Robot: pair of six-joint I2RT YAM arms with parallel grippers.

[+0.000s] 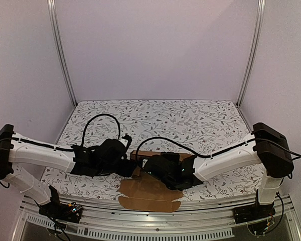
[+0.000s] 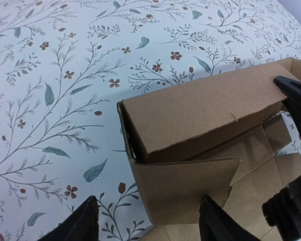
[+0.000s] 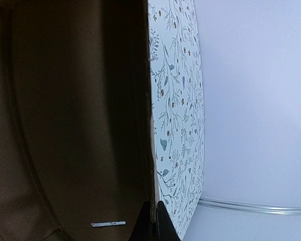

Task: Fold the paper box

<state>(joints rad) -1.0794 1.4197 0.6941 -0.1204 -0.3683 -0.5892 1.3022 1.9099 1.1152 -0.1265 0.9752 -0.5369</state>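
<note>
The paper box [image 2: 200, 110] is plain brown cardboard, dull and a bit rough, with neat straight cut edges. It sits near the front edge of the desk [image 2: 65, 75], in the middle, just where the two arms meet. The desk has a white cover printed with thin twigs, blue-green leaves and tiny brown flowers. Part of the cardboard lies flat on the desk, with rounded tabs sticking out at the front. One long side wall [image 2: 210, 100] stands up, and it has a soft crease along its top. A short flap [image 2: 180, 188] with a slanted edge bends around the corner of that wall. The left hand [image 2: 149, 223] is spread wide, with its two dark fingers far apart. The flap sits in the space between them, and the hand is not squeezing anything. The right hand [image 3: 154, 221] has its two black fingers very close together, and they pinch the thin top edge of a cardboard wall. In its own view, the inside of the box looks dark brown and smooth and fills the left side.
</note>
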